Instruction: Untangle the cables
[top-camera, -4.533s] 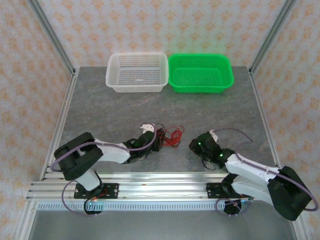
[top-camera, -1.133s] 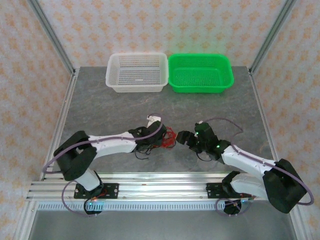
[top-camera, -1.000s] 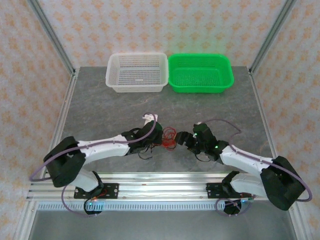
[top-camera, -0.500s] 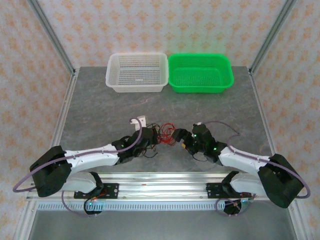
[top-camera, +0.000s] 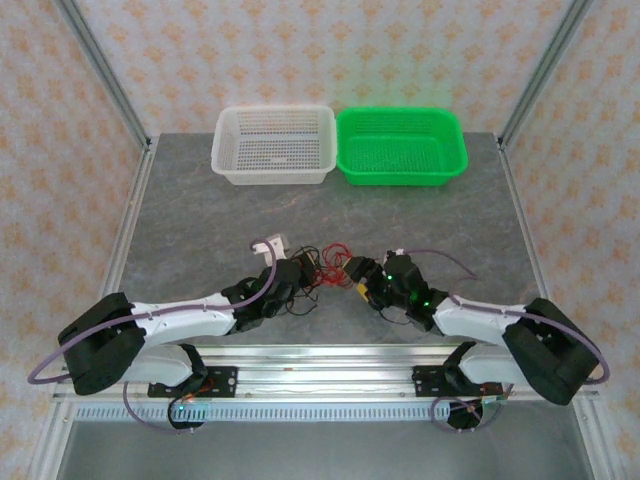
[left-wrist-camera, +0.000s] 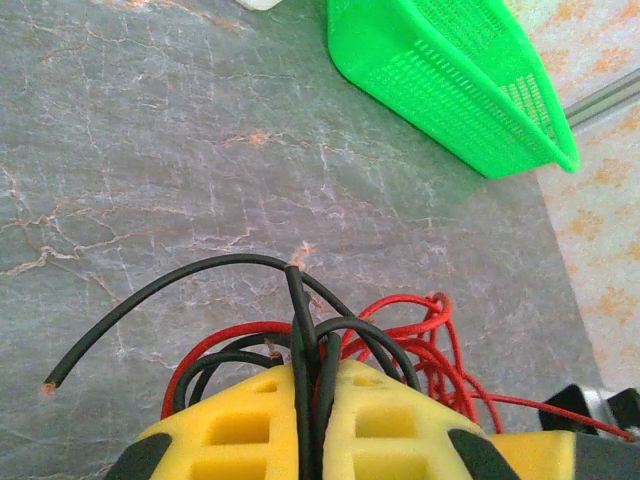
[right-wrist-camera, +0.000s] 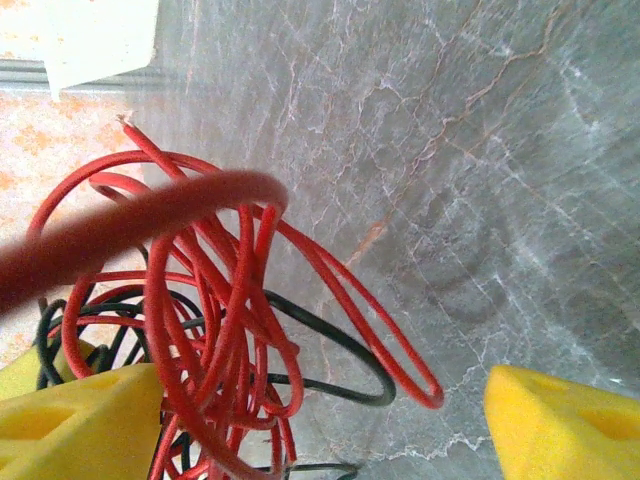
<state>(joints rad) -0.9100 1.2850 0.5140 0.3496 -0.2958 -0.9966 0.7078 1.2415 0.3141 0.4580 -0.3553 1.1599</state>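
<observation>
- Near the front edge of the desk (top-camera: 200, 215), between the two arms: cables (top-camera: 327, 262), one small tangle of thin red and black wire held up off the grey veined surface. It lies well short of the white basket (top-camera: 275, 145) and the green basket (top-camera: 402, 147) at the back.
- Left fingers (left-wrist-camera: 235, 428): yellow pads pressed together and clamped on the cables. At least two black strands (left-wrist-camera: 300, 310) run down the seam between the pads.
- From that pinch the black strands arch up and fan out. One long strand sweeps off to a free end (left-wrist-camera: 47, 384) with a bare tip. Cannot tell whether that end touches the desk.
- Red loops (left-wrist-camera: 425, 335) bunch behind and beside the black ones, on the side toward the green basket.
- Right fingers (right-wrist-camera: 75, 420): set wide apart, nothing pinched between them.
- Red coil (right-wrist-camera: 210, 300) crowds around one yellow tip. A single loop reaches across the gap toward the other tip and stops short of it.
- One black loop (right-wrist-camera: 335, 355) lies under the red, in the air above the desk.
- From the top camera, both sets of fingers face each other across the tangle, close in on either side.
</observation>
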